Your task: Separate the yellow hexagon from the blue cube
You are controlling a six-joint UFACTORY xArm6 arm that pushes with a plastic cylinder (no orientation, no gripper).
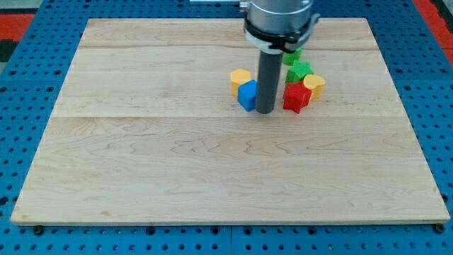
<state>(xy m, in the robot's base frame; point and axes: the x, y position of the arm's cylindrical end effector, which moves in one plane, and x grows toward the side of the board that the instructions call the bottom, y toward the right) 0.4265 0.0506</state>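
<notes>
No claw here, just rod. my tip sits right of blue cube, not touching yellow hexagon. Best nudge cube leftward, hexagon stays put on counter.

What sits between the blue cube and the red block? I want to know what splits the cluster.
In the camera view, my tip stands between the blue cube and the red block, close beside the cube's right face; nothing else lies there.
</notes>
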